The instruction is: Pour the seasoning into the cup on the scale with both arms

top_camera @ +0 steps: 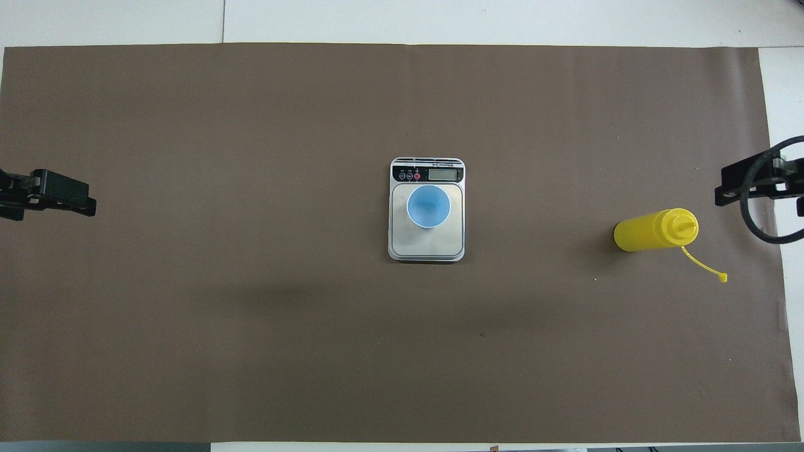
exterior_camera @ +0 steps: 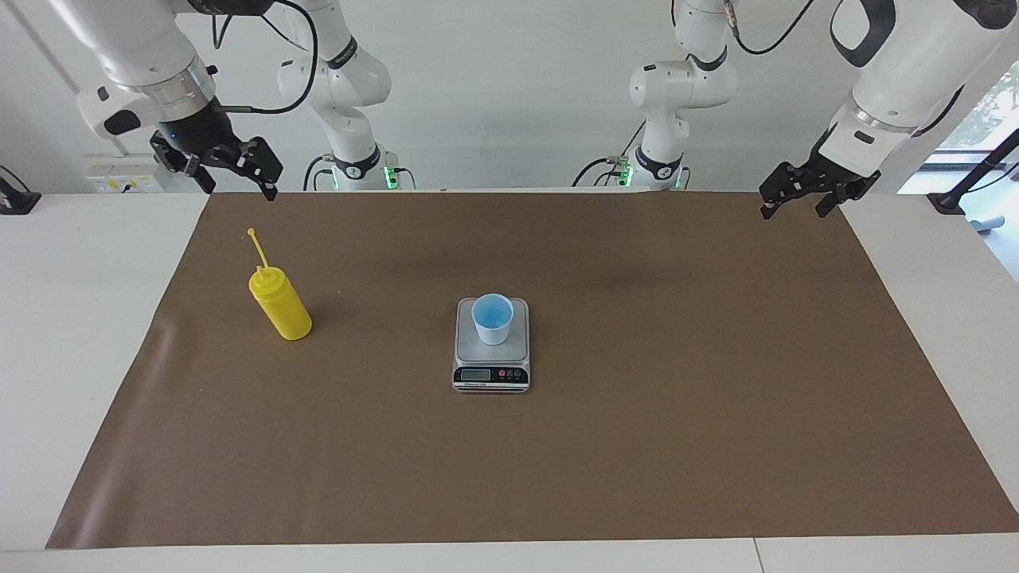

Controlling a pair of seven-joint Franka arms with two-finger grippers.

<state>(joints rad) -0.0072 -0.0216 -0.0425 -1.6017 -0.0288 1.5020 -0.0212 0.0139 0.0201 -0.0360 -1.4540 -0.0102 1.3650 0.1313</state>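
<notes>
On the table (exterior_camera: 72,318) lies one brown mat (exterior_camera: 637,446), and on this mat there are three things: one bottle, one scale and one cup.

The yellow bottle (exterior_camera: 280,304) stands upright on the mat toward the right arm's end of the table. It has a cone-shaped cap, and one thin yellow stick (exterior_camera: 256,246) comes out from the cap and leans a little to the side. Nothing touches the bottle.

The scale (exterior_camera: 492,346) sits in the middle of the mat, well apart from the bottle. Its display and its small red and black buttons are on the side that is farther from the robots. The light blue cup (exterior_camera: 492,318) stands upright on the silver platform of the scale, with the open side up. The inside of the cup is blue; whether something is inside it cannot be told.

There are two arms, and each one has one black gripper. The right gripper (exterior_camera: 232,169) is up in the air over the edge of the mat at the right arm's end, off to the side of the bottle and not touching it. Its fingers are spread apart and hold nothing. The left gripper (exterior_camera: 792,195) hangs over the edge of the mat at the left arm's end, well apart from the scale. Its fingers are also apart and hold nothing.
</notes>
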